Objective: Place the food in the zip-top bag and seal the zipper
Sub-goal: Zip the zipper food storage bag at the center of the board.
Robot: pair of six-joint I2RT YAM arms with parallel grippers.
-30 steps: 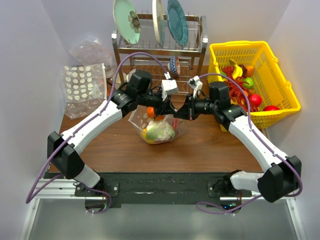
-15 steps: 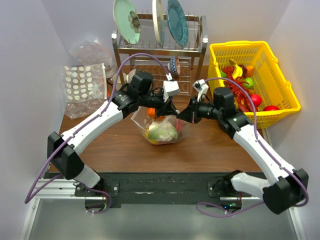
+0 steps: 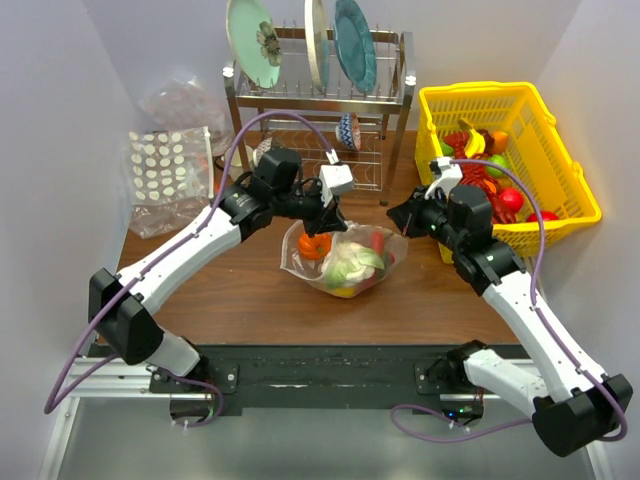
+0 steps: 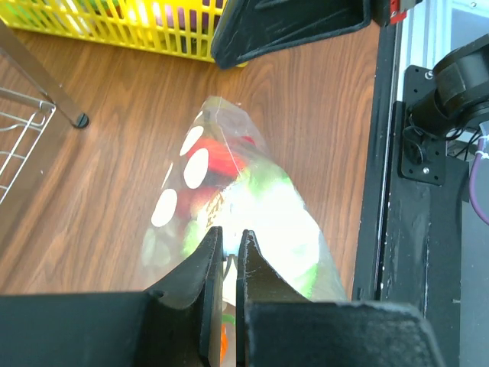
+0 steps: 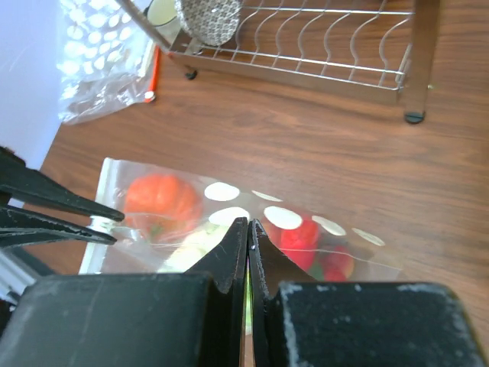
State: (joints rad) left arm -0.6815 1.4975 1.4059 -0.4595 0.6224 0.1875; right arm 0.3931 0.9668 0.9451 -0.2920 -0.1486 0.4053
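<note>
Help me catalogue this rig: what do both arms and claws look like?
The left arm and right arm have white link shells with black joints and bases. A purple cable runs along each. Each wrist carries a white camera block. The left claw and right claw are black, with two tapered fingers.

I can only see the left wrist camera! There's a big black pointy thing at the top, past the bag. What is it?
Observer: That is the right gripper. Its own camera shows it shut with nothing in it, looking down at the zip-top bag.
Operator: What's in the yellow thing up there?
Observer: From above, it is a yellow basket with more toy food inside.
Operator: And the orange bit by my fingers?
Observer: An orange toy inside the bag, at the end that the left gripper pinches.
</note>
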